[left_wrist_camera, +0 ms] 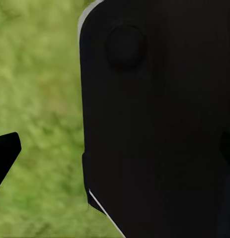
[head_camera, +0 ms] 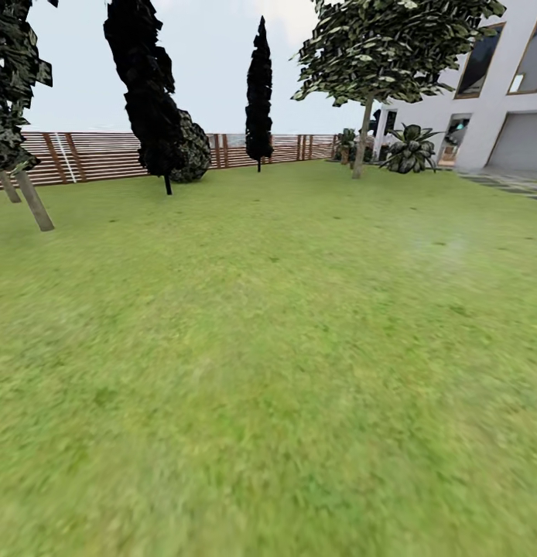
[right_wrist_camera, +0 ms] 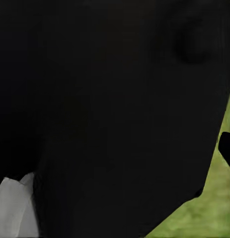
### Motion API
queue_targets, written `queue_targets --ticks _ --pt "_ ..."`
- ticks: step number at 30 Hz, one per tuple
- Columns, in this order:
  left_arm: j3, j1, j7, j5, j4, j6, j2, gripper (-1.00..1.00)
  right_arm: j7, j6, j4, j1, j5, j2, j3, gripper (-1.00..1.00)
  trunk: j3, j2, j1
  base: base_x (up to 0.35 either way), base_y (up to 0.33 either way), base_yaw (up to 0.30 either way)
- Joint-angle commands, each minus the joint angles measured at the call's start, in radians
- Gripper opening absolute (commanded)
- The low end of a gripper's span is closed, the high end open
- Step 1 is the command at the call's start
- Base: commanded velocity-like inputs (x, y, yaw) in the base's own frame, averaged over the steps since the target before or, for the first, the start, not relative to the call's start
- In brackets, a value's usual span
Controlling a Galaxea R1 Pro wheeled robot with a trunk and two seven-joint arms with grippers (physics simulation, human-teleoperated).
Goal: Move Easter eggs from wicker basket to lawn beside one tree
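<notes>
The Easter eggs and the wicker basket are out of view. The lawn (head_camera: pixel 268 371) spreads wide in front of me in the head view. A tree (head_camera: pixel 363 143) with a pale bare trunk and a leafy canopy stands far off at the right, near the house. Another pale leaning trunk (head_camera: pixel 34 203) rises at the far left. In the left wrist view my left gripper (left_wrist_camera: pixel 115 148) is open, one black fingertip (left_wrist_camera: pixel 6 152) over grass and a black robot panel (left_wrist_camera: pixel 159 119) close in front. My right gripper (right_wrist_camera: pixel 115 148) faces the same dark body, with one fingertip (right_wrist_camera: pixel 227 148) far out at the edge.
Two dark narrow columnar trees (head_camera: pixel 148 100) (head_camera: pixel 259 93) and a round bush (head_camera: pixel 193 148) stand before the brown slat fence (head_camera: pixel 90 155). A white house (head_camera: pixel 501 116), a spiky plant (head_camera: pixel 412 148) and grey paving (head_camera: pixel 516 187) lie at the right.
</notes>
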Motion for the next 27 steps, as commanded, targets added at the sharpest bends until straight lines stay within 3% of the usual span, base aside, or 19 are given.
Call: queue_targets --ticks 1,9,27 --pt "-0.001 -0.001 0.001 0.0 0.001 -0.012 0.0 1.0 0.0 -0.009 -0.03 0.0 -0.001 0.0 0.007 1.0 -0.001 0.0 0.001 0.336 0.0 0.037" --pt "-0.004 0.0 0.002 0.0 -0.025 -0.033 0.0 1.0 0.002 -0.057 -0.118 0.0 -0.004 0.006 0.008 1.0 -0.001 0.0 0.001 0.337 0.0 0.013" --pt "0.007 -0.001 0.003 0.007 -0.036 -0.132 0.0 1.0 0.004 -0.082 -0.125 0.0 -0.004 0.018 0.008 1.0 -0.001 0.0 0.001 0.307 -0.086 0.001"
